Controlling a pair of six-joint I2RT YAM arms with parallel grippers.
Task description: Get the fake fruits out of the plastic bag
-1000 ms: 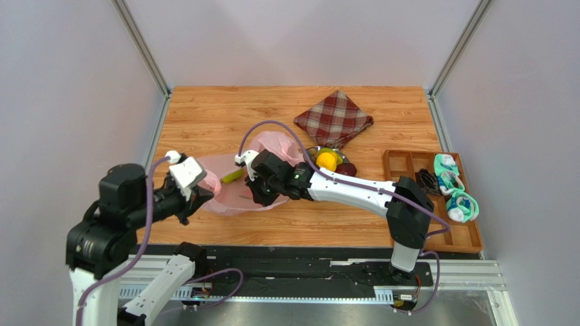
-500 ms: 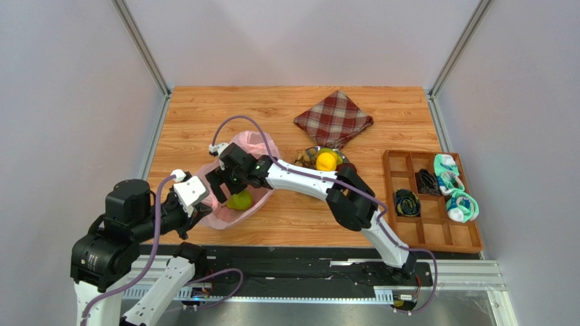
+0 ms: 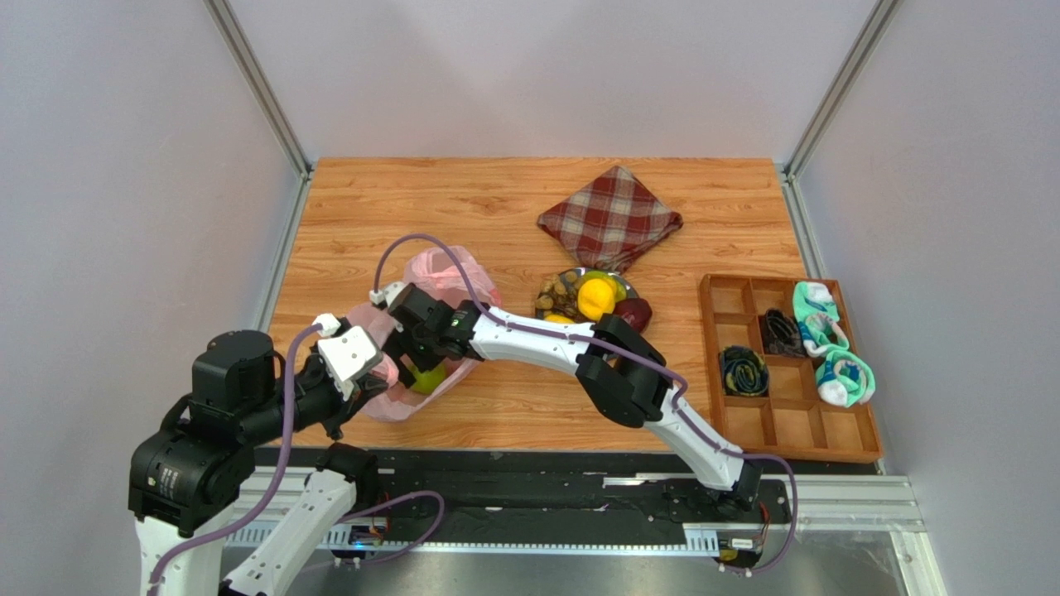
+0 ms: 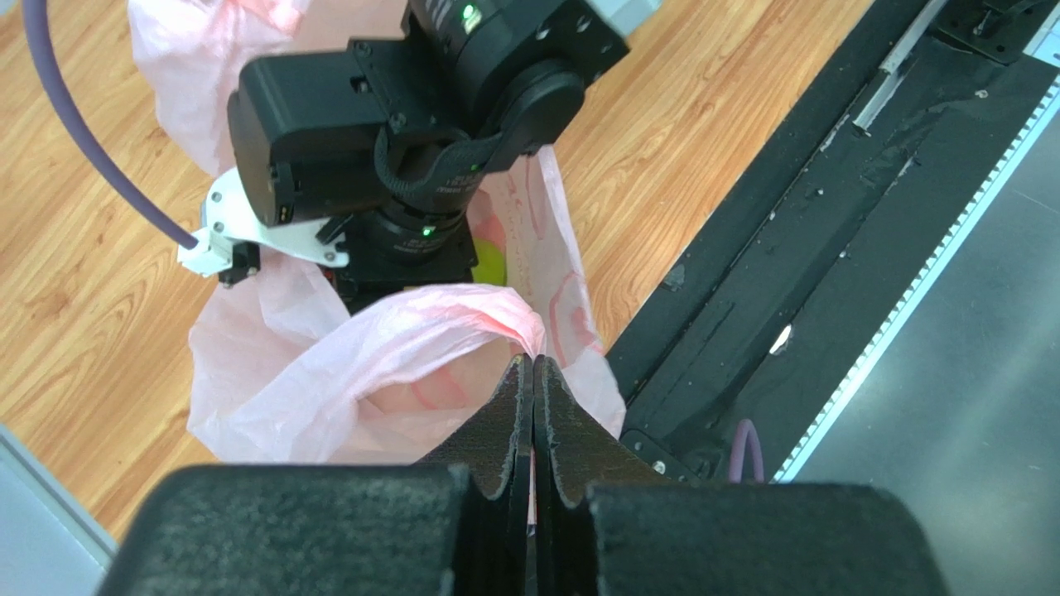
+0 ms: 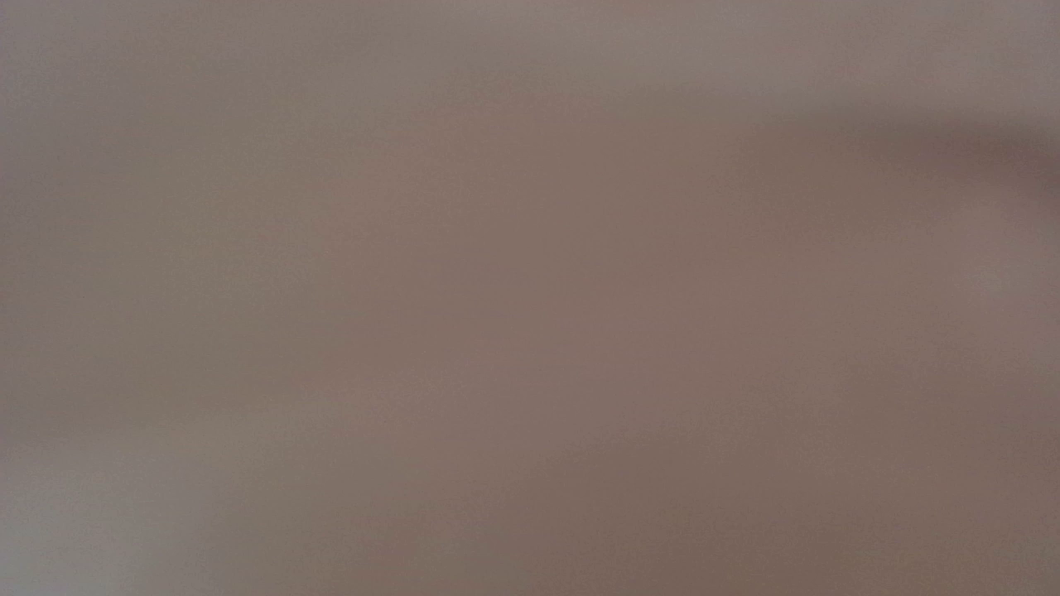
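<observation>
- Left gripper (image 4: 533,395), lower centre of left wrist view: fingers pressed together, pinching rim of plastic bag (image 4: 311,373).
- Bag sits left of centre in top view, mouth held open.
- Right gripper (image 3: 418,356) reaches down into bag. Right wrist view is a pinkish blur, but gripper is well open.
- Green fruit (image 3: 428,379) inside bag, just below right gripper.
- Yellow fruit (image 3: 596,298) and dark red apple (image 3: 635,311) right of bag.
- Plaid cloth (image 3: 610,217) upper centre.

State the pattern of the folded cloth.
The cloth is red and cream plaid, clearest in the top external view.
</observation>
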